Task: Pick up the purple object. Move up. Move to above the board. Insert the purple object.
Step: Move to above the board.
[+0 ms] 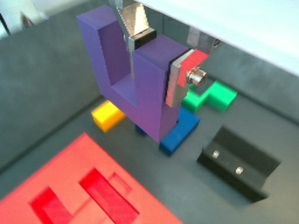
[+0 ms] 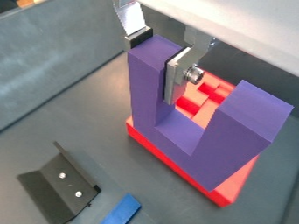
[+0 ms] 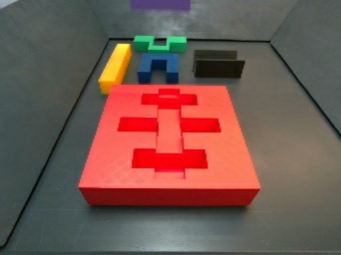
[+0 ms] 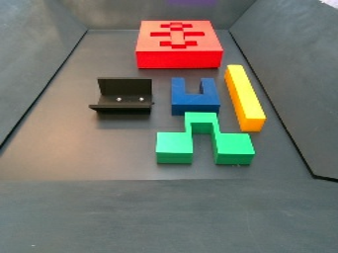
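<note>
My gripper point(image 1: 163, 56) is shut on the purple object point(image 1: 126, 77), a U-shaped block held by one prong, with the other prong free at the side. Both wrist views show the silver fingers clamped on that prong, gripper point(image 2: 160, 56) and purple object point(image 2: 176, 118). A strip of the purple object point(image 3: 162, 4) shows at the upper edge of a side view, high over the far end of the floor. The board point(image 3: 120, 149) is a large red slab with cross-shaped cutouts, lying flat, also seen as board point(image 4: 148, 54), board point(image 1: 65, 188) and board point(image 2: 233, 188).
On the floor beyond the board lie a blue notched block point(image 3: 158, 67), a green block point(image 3: 160, 44) and a yellow bar point(image 3: 116, 67). The fixture point(image 3: 218, 65) stands beside them. Grey walls ring the floor. From the wrist I see the blue block point(image 1: 181, 136) and the fixture point(image 1: 239, 162) below.
</note>
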You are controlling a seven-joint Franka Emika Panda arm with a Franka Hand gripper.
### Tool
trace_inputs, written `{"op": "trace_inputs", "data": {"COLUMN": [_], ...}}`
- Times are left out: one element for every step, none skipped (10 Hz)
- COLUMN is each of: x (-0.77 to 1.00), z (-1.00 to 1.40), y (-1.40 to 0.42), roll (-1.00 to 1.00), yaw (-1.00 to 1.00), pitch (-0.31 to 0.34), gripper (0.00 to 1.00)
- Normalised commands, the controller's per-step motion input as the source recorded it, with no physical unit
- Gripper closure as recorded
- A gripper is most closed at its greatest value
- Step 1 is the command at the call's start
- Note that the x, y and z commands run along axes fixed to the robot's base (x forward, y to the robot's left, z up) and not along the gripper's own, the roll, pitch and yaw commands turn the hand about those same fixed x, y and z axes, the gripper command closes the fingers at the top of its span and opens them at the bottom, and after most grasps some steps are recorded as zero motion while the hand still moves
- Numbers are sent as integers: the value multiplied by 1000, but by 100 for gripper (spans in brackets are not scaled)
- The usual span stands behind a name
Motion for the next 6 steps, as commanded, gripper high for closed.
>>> {"op": "trace_inputs", "data": {"x": [26,-283,-291,-270,-98,-50], "z": [288,418,431,452,227,163], "y": [10,-1400,-1400,-1400,-742,-516], "roll": [-34,113,185,173,76,65], "yaw": [-6,102,93,66,30,25], "pitch": [63,211,189,143,125,119], "gripper": [100,100,100,100,100,100]}}
